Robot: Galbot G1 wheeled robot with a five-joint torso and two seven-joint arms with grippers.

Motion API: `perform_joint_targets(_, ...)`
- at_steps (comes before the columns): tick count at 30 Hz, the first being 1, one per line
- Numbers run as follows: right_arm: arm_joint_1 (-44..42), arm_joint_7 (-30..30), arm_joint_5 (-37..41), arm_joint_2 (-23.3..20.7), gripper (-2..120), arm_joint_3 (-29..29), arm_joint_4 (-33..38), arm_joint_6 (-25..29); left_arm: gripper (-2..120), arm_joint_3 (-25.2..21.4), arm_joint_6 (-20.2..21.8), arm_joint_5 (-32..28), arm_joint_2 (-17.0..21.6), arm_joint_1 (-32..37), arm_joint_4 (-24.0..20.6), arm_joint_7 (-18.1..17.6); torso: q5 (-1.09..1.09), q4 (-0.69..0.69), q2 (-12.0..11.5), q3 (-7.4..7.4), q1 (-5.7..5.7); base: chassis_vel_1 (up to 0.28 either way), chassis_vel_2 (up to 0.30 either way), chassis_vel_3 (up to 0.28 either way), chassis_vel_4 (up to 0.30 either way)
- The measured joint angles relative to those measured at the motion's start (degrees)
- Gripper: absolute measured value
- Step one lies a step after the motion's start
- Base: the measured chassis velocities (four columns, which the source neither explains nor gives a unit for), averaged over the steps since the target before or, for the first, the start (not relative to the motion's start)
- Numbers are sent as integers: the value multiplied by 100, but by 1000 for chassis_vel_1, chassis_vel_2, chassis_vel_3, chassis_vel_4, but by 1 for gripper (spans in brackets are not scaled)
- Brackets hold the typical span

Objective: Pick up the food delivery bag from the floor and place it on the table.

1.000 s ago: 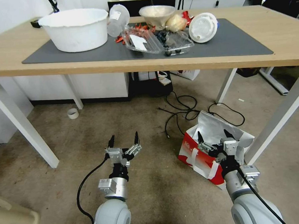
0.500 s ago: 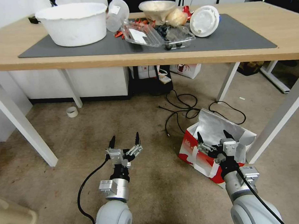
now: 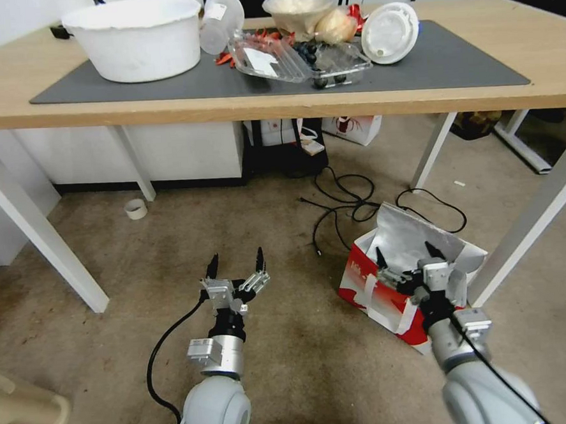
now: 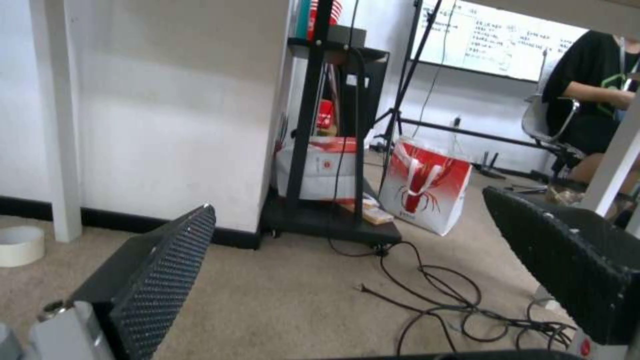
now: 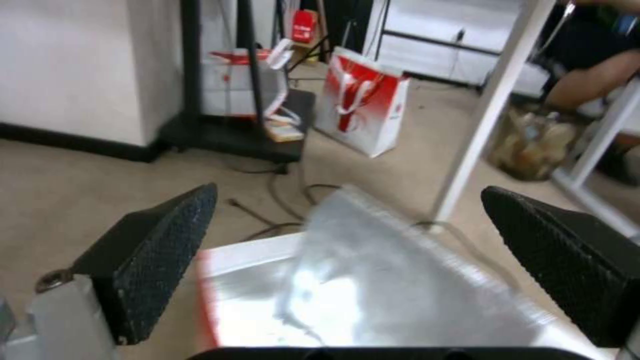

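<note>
Between your right gripper (image 3: 408,253) fingers sits the open foil mouth of the food delivery bag (image 3: 380,289), jaws spread wide, pinching nothing, no contact visible. Over the last second the head view shifted, so the camera moved; bag unmoved on the floor, pickup not started. Left gripper (image 3: 235,262) spread, empty, well aside. Table (image 3: 545,49) beyond, above.

food delivery bag (image 3: 383,276) on floor, before table (image 3: 276,103)
</note>
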Motion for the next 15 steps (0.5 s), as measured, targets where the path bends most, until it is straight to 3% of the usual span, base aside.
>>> perform_joint_targets(1, 0, 0, 0, 0, 100, 0, 0, 0, 100, 0, 0, 0, 0, 0, 0, 0, 0, 0, 0, 0, 0, 0, 0, 0, 0)
perform_joint_targets(3, 193, 63, 235, -658, 100, 204, -196, -145, 100, -8, -13, -31, 21, -12, 9, 0, 0, 1, 6, 0, 1, 0, 0, 0, 0)
perform_joint_targets(4, 193, 63, 235, -658, 100, 204, -196, -145, 100, -8, -13, -31, 21, -12, 9, 0, 0, 1, 6, 0, 1, 0, 0, 0, 0)
perform_joint_targets(5, 343, 83, 336, -1042, 100, 241, -343, -241, 100, -7, -19, -39, 21, -16, 15, -1, -1, 2, 9, 0, 2, 0, 0, 0, 0)
perform_joint_targets(7, 556, 95, 429, -1538, 100, 224, -519, -407, 100, -4, -28, -43, 10, -18, 24, -1, 0, 2, 12, 0, 3, 0, 0, 0, 0)
perform_joint_targets(8, 556, 95, 429, -1538, 100, 224, -519, -407, 100, -4, -28, -43, 10, -18, 24, -1, 0, 2, 12, 0, 3, 0, 0, 0, 0)
perform_joint_targets(9, 750, 80, 456, -1904, 100, 132, -696, -536, 100, 4, -42, -43, 2, -19, 36, -1, -1, 1, 15, 0, 4, 0, 0, 0, 0)
perform_joint_targets(15, 1395, -184, 459, -2554, 100, -242, -1421, -699, 100, 11, -58, -44, -2, -16, 58, -3, 1, 2, 21, 0, 5, 0, 0, 0, 0)
